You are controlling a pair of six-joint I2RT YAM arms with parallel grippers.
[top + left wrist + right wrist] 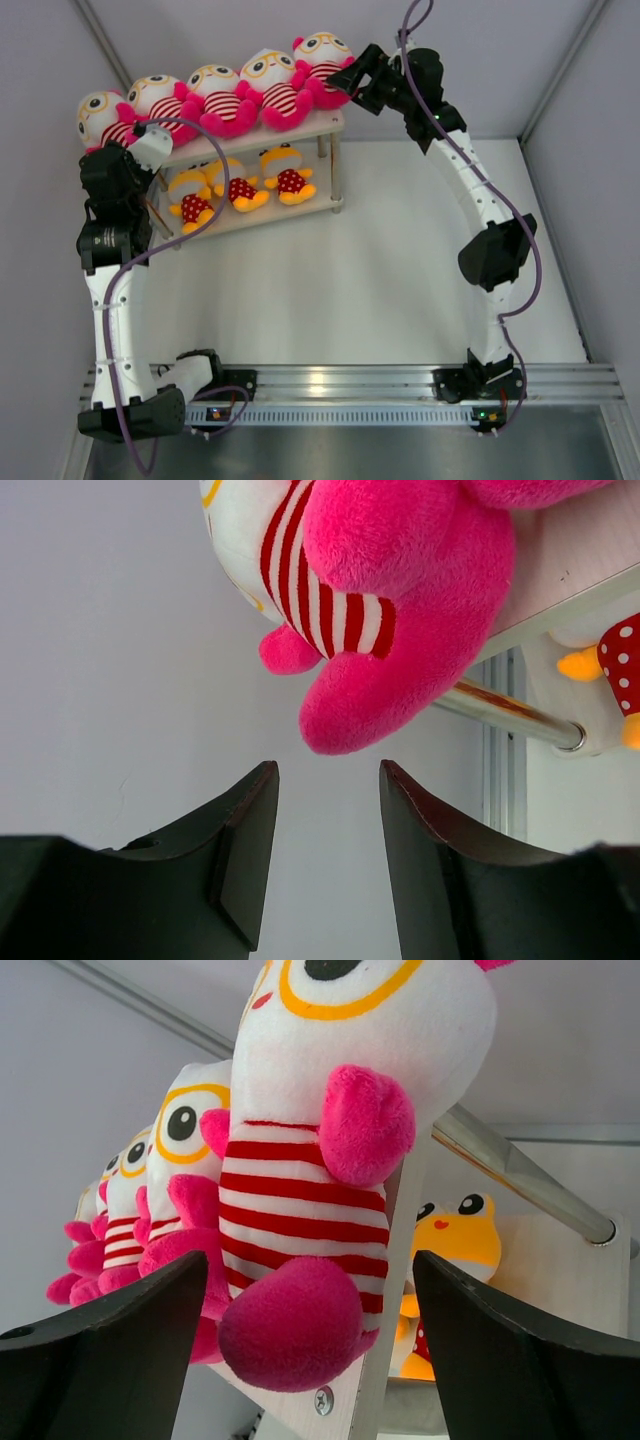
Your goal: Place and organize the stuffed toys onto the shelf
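Five striped stuffed toys sit in a row on the top board of the shelf [300, 128], from the leftmost [105, 118] to the rightmost [325, 60]. Three orange polka-dot toys [238, 180] sit on the lower board. My left gripper [143, 137] is at the shelf's left end, open and empty. In the left wrist view it [328, 770] is just below the leftmost toy's pink leg [400, 680], not touching. My right gripper [352, 80] is at the right end, open. In the right wrist view it [310, 1255] straddles the rightmost toy's pink foot [295, 1325] without gripping.
The shelf's silver leg shows in the left wrist view [510, 712] and the right wrist view [530, 1185]. Grey walls close in behind and to the left of the shelf. An aluminium rail [340, 380] carries both arm bases at the near edge.
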